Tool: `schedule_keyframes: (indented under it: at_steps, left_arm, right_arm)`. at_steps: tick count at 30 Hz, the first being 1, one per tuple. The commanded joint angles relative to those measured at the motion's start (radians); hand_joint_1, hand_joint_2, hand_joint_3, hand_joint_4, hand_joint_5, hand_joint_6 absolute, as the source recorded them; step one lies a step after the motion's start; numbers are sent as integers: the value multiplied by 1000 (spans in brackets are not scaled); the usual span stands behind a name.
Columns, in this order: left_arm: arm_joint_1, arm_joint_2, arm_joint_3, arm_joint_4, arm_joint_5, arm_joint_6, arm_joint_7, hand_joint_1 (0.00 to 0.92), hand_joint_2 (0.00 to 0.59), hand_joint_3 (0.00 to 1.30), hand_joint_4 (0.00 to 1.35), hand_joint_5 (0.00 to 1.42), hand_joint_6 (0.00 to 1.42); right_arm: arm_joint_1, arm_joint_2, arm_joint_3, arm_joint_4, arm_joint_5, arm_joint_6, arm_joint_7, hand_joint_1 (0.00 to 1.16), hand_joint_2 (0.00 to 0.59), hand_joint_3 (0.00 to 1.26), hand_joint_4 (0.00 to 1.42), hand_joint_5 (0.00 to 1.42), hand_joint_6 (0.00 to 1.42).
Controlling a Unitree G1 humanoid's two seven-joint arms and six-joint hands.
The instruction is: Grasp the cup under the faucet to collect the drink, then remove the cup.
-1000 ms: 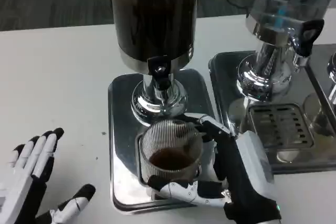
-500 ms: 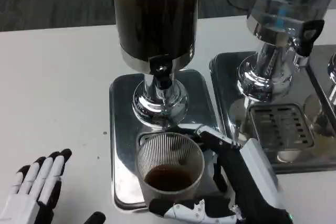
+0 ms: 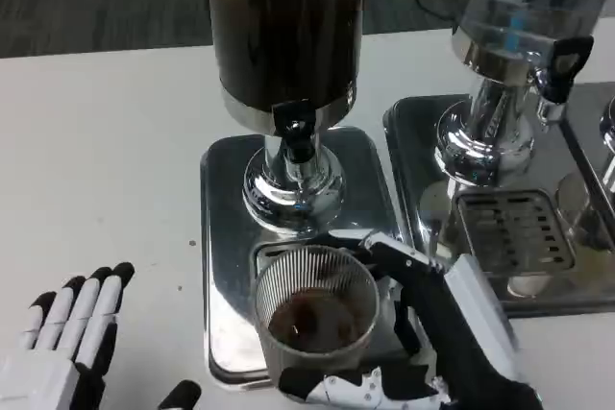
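Note:
A clear ribbed cup (image 3: 317,312) with dark drink in its bottom stands over the steel drip tray (image 3: 223,237), just in front of the black faucet (image 3: 293,128) of the dark drink dispenser (image 3: 284,26). My right hand (image 3: 437,333) grips the cup from the right, fingers wrapped around its far side and thumb under its near side. At the lower left my left hand (image 3: 67,343) hovers over the white table, fingers spread and holding nothing.
A second dispenser (image 3: 519,55) with its own black tap (image 3: 560,64) stands to the right on a steel tray with a slotted grate (image 3: 514,232). Bare white table (image 3: 96,160) spreads out to the left.
My right hand has drawn the cup toward me, away from the faucet base. My left hand has slid back toward the lower edge.

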Motion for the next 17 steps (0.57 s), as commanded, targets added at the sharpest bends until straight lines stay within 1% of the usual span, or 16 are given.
schedule_keyframes:
  at_steps: [1, 7, 11, 13, 17]
  left_arm:
    - [-4, 1, -4, 6, -1, -4, 16, 0, 157, 0, 0, 0, 0]
    - [-21, 6, -10, 30, -21, -11, 5, 0, 148, 0, 0, 0, 0]
    - [-25, 9, -9, 28, -7, -16, 23, 0, 146, 0, 0, 0, 0]
    - [-27, 9, -10, 29, -12, -13, 15, 0, 146, 0, 0, 0, 0]
    - [-32, 3, -16, 28, -15, -8, 10, 0, 147, 0, 0, 0, 0]
  right_arm:
    - [-6, 16, -8, -47, 6, -48, -11, 1033, 50, 503, 672, 981, 1405]
    - [-14, 26, -15, -30, 7, -51, -20, 1033, 50, 503, 672, 979, 1405]
    - [-15, 26, -15, -28, 3, -53, -19, 1032, 50, 503, 672, 976, 1405]
    - [-10, 31, -15, -34, -12, -46, -27, 1032, 50, 503, 672, 975, 1405]
    - [-11, 43, -16, -27, -4, -45, -24, 1032, 50, 503, 672, 976, 1405]
